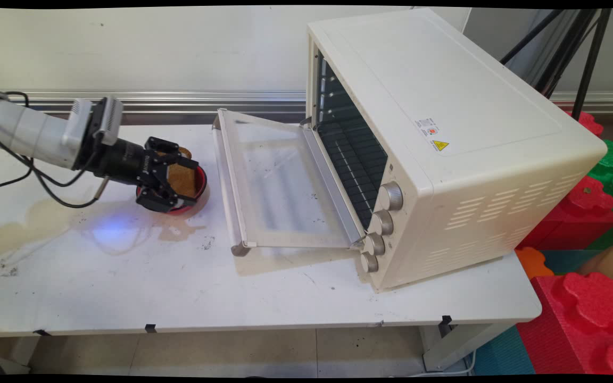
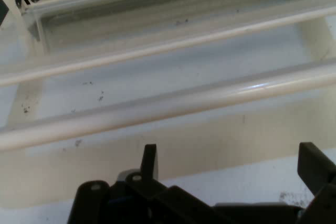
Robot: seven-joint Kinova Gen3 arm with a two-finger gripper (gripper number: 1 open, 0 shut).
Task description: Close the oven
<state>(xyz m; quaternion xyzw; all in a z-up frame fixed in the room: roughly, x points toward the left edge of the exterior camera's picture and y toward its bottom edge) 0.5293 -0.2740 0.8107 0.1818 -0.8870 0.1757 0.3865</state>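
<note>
Cream oven [image 1: 445, 106], red bowl [image 1: 198, 187], brown toast [image 1: 184, 178], black pincer [image 1: 171, 173], stained white table [image 1: 125, 276].

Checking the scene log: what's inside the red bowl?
A slice of toast stands tilted in the red bowl. The gripper covers the bowl's left side, so anything else in there is hidden.

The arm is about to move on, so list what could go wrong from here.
The gripper hangs low at the red bowl holding toast; a sideways move could push or tip the bowl.
The open oven door lies just beyond the bowl, facing the gripper; driving forward may strike it.
The black cable loops down near the table and might snag.
</note>
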